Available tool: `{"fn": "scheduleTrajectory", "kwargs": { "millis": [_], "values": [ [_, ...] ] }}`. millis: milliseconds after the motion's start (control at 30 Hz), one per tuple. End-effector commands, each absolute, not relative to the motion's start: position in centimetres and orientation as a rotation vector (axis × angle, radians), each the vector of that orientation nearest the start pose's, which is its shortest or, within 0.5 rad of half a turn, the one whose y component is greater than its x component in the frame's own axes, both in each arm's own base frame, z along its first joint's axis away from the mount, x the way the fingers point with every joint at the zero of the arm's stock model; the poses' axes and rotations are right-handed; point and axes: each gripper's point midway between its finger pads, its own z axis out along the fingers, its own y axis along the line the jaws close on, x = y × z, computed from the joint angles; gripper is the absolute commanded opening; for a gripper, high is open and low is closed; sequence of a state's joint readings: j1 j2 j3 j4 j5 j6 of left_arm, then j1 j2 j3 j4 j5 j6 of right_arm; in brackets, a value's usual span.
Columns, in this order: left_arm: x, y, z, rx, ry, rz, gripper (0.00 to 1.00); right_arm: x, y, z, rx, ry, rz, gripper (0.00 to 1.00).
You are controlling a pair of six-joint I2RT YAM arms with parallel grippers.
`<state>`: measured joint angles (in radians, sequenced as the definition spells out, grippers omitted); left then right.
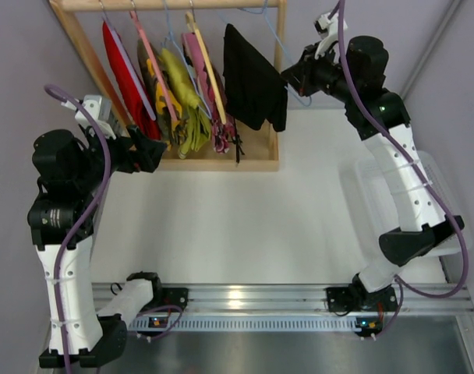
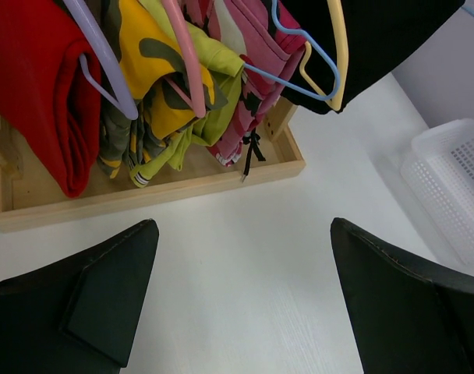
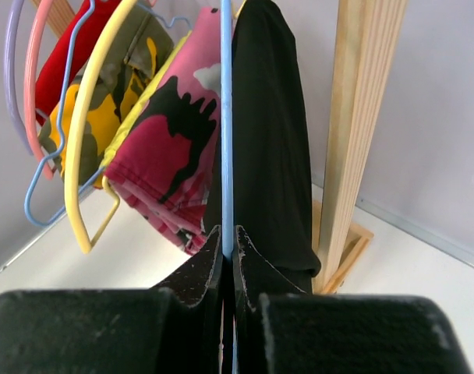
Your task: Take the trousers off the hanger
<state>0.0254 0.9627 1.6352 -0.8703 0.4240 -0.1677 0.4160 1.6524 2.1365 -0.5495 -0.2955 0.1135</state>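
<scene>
I see the rack (image 1: 256,164) standing at the far side of the worktop (image 1: 245,226), left of centre, with garments hung in a row along its top rail. The plain trousers (image 1: 252,78) hang rightmost, and the camouflage trousers (image 1: 220,128) hang just left of them. My right pincer (image 3: 228,234) sits at the plain pair's right side, clamped on a hanger wire (image 3: 227,117). My left pincer (image 2: 243,226), jaws apart, hovers before the rack's left end. A basket (image 1: 455,195) lies on the worktop's right, beneath the right arm.
</scene>
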Motion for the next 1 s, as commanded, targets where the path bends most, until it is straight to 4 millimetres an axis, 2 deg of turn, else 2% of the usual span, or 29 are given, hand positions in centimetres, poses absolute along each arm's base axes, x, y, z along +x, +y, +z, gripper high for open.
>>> {"fn": "scheduleTrajectory", "kwargs": {
  "millis": [0,233,300,400,567,600,633,700,767,800,867,900,933,967],
  "values": [
    [24.5,-7.8,47.0,0.176,1.679,-0.499,0.99,34.9,21.7,59.0,-0.488,1.257,0.644,0.00],
    [23.5,-9.1,47.9,0.308,1.636,-0.528,0.99,32.7,20.5,55.3,-0.518,1.336,0.611,0.00],
    [23.4,-9.5,48.4,0.318,1.624,-0.554,0.99,32.1,20.1,54.8,-0.520,1.344,0.602,0.00],
    [23.3,-10.2,48.8,0.324,1.618,-0.616,0.99,30.0,19.0,54.8,-0.518,1.339,0.586,0.00],
    [23.7,-11.3,50.1,0.326,1.585,-0.707,0.99,28.0,17.8,52.9,-0.508,1.397,0.583,0.00],
    [23.4,-11.7,50.5,0.343,1.581,-0.744,0.99,27.1,17.3,53.3,-0.498,1.383,0.575,0.00],
    [24.2,-12.0,50.2,0.322,1.610,-0.790,0.99,27.0,17.1,52.3,-0.491,1.404,0.570,0.00],
    [24.7,-12.8,50.1,0.326,1.623,-0.868,0.98,26.1,16.2,52.0,-0.455,1.413,0.562,0.00],
    [26.3,-13.3,49.5,0.277,1.659,-0.921,0.98,25.8,15.8,50.8,-0.433,1.440,0.561,0.00],
    [27.2,-13.9,49.1,0.257,1.678,-0.936,0.99,25.1,15.2,51.0,-0.406,1.431,0.560,0.00],
    [27.2,-16.3,49.6,0.307,1.654,-0.968,0.99,24.9,14.9,49.9,-0.389,1.453,0.556,0.00],
    [27.4,-17.2,49.7,0.325,1.647,-0.976,0.99,24.4,14.4,50.1,-0.366,1.444,0.551,0.00],
    [27.2,-19.4,50.0,0.359,1.625,-0.999,0.99,24.4,14.2,49.7,-0.354,1.451,0.549,0.00],
    [27.1,-20.6,50.1,0.374,1.621,-1.018,0.98,24.2,14.0,49.7,-0.341,1.447,0.545,0.00]
  ]
}}
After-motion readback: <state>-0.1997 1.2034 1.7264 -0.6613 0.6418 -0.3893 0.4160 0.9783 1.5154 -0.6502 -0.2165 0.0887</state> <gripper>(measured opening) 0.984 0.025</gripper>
